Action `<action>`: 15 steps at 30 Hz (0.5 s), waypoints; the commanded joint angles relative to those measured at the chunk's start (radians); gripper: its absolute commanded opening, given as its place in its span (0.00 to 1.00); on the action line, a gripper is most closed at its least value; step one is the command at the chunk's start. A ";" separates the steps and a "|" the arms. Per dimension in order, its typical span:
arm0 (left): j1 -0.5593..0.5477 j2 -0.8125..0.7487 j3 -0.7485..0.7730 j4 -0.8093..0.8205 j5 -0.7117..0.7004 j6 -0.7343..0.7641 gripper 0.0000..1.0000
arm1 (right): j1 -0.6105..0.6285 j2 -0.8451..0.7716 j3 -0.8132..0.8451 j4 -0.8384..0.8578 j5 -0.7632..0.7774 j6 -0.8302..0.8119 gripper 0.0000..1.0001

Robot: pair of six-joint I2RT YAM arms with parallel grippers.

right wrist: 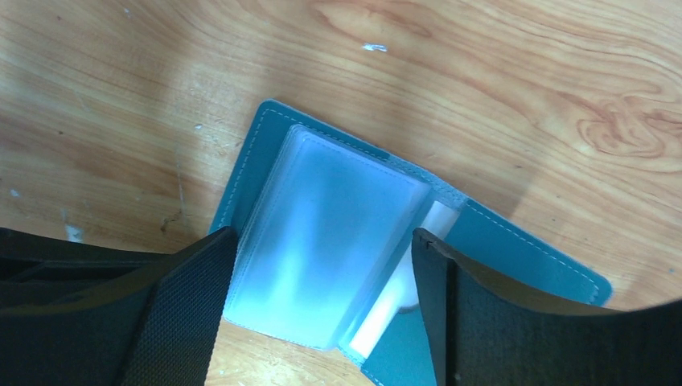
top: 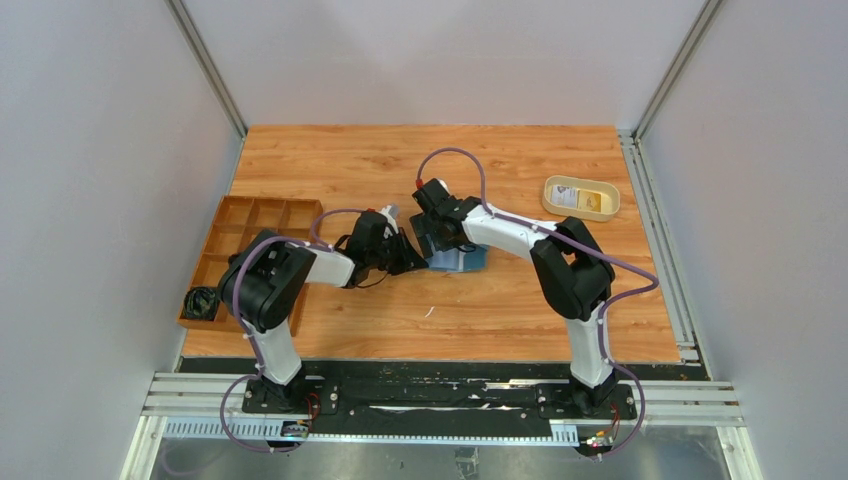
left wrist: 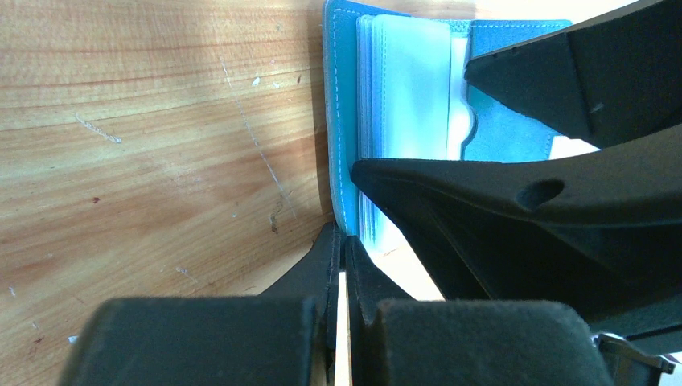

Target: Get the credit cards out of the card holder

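Note:
The blue card holder [top: 462, 260] lies open on the wooden table, its clear plastic sleeves [right wrist: 330, 233] fanned up. My left gripper [left wrist: 342, 241] is shut on the edge of its blue cover [left wrist: 342, 121]. My right gripper [right wrist: 322, 277] is open, with one finger on each side of the sleeves; its black fingers [left wrist: 523, 217] fill the right of the left wrist view. A whitish credit card [right wrist: 410, 277] shows under the sleeves in the holder's pocket. A whitish card [top: 568, 196] and a yellow one [top: 596, 203] lie in the cream dish.
A cream oval dish [top: 580, 212] sits at the back right of the table. A brown wooden compartment tray [top: 250, 215] stands at the left, with a black bundle [top: 201, 303] in its near corner. Grey walls close in both sides.

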 commanded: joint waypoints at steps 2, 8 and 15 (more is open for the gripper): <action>-0.004 -0.040 0.013 -0.100 -0.084 0.039 0.00 | 0.006 0.019 0.017 -0.097 0.072 -0.053 0.89; -0.004 -0.060 0.018 -0.159 -0.138 0.050 0.00 | 0.006 0.023 -0.008 -0.120 0.071 -0.053 0.90; -0.004 -0.050 0.027 -0.171 -0.142 0.047 0.00 | 0.006 0.021 -0.034 -0.125 0.083 -0.074 0.91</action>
